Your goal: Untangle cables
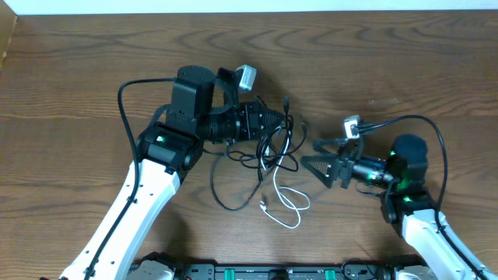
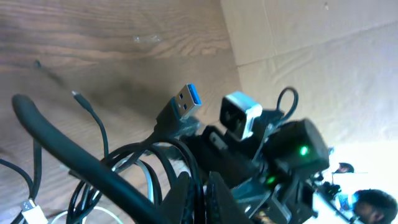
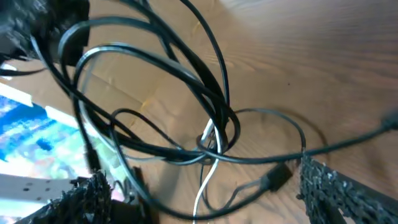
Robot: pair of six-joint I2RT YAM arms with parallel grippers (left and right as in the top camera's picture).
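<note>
The cables (image 1: 274,152) hang as a tangle of thin black cords above the table's middle, with a white cord (image 1: 285,207) looping out toward the front. My left gripper (image 1: 282,124) is shut on a black cord at the tangle's top. In the left wrist view that gripper (image 2: 198,176) pinches the cord, and a blue-tipped USB plug (image 2: 184,102) sticks up behind it. My right gripper (image 1: 310,152) stands open just right of the tangle. In the right wrist view the gripper (image 3: 202,177) has its fingers (image 3: 329,186) wide apart, with the knot (image 3: 212,142), the white cord (image 3: 204,180) and a black plug (image 3: 277,177) between them.
The wooden table (image 1: 405,62) stretches around the tangle. A cardboard wall (image 2: 311,37) stands behind the right arm in the left wrist view. The left arm's thick black wire (image 1: 128,89) arcs over the table at the left.
</note>
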